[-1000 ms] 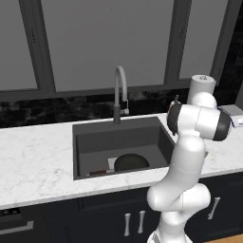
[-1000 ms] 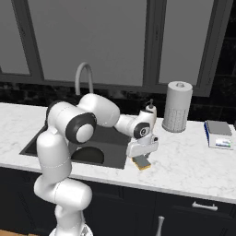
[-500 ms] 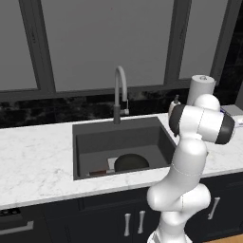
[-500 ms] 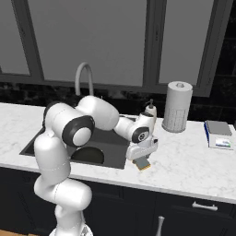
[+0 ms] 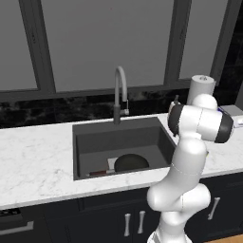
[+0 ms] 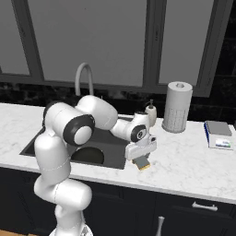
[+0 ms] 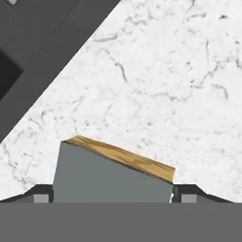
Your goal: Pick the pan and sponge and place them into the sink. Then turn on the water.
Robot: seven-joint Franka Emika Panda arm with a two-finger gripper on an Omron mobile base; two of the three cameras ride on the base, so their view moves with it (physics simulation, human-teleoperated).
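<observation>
The white arm's two-finger gripper [image 6: 143, 163] hangs over the white marble counter [image 6: 193, 161], just right of the dark grey sink basin [image 5: 123, 142], jaws spread wide around the small flat yellow sponge with its grey scouring layer [image 6: 143, 162]. The small round black frying pan [image 5: 131, 163] lies in the basin's near part

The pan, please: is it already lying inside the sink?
Yes, the pan lies on the bottom of the sink, handle pointing left in the left base view.
</observation>
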